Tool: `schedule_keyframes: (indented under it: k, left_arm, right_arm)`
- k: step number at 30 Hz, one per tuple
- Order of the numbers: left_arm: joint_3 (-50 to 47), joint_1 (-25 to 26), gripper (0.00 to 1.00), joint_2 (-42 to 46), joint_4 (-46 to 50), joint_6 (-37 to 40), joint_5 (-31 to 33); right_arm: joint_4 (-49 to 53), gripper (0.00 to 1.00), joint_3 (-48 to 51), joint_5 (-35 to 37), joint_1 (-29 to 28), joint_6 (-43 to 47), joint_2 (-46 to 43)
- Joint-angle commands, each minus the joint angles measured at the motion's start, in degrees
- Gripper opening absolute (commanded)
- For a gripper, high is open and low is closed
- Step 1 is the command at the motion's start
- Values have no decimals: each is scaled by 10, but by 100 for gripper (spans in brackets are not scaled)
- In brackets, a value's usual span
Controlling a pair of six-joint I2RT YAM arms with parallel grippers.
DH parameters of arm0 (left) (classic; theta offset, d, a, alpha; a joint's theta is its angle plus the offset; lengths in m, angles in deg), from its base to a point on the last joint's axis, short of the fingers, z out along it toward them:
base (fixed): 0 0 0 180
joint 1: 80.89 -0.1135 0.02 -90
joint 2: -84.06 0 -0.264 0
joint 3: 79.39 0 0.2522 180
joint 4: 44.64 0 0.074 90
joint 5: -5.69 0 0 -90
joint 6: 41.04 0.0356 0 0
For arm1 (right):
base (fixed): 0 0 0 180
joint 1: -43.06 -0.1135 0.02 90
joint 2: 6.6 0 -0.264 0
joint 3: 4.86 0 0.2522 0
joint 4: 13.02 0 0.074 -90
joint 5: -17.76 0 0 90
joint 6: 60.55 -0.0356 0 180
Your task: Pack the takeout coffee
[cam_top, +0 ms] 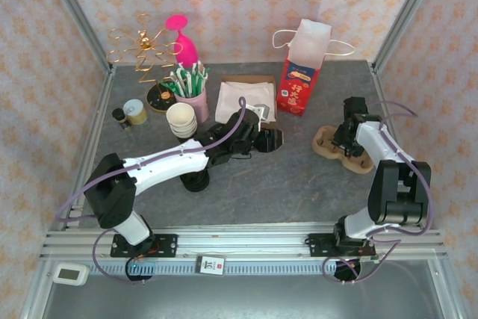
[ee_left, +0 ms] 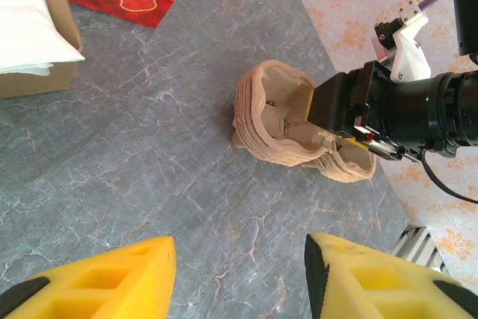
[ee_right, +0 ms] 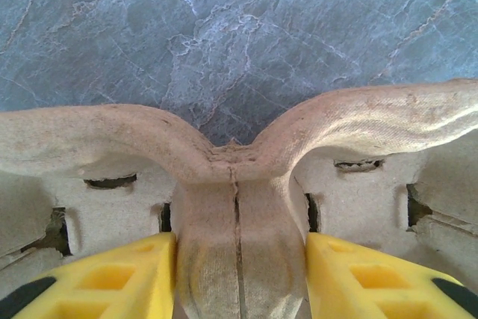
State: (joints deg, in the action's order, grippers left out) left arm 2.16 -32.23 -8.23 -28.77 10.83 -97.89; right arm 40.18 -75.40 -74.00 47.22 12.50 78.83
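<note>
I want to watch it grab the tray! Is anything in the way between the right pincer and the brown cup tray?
Nothing visible. The right pincer sits at the cup tray, one finger on each side of its middle ridge.

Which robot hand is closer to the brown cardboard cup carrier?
Right. The right gripper sits right at the cup carrier, open, with a finger on each side of its middle ridge. The left gripper is well apart from it, open, toward the table's middle.
</note>
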Motion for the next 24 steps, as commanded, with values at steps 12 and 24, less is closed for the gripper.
schedule_keyframes:
  k: [12, 24]
  left_arm:
    - [16, 4, 51, 1, -5, 3, -5]
    - [11, 3, 51, 11, -1, 9, 1]
  right_arm:
    - [42, 43, -42, 18, -2, -8, -44]
    - [86, 42, -51, 17, -3, -7, -85]
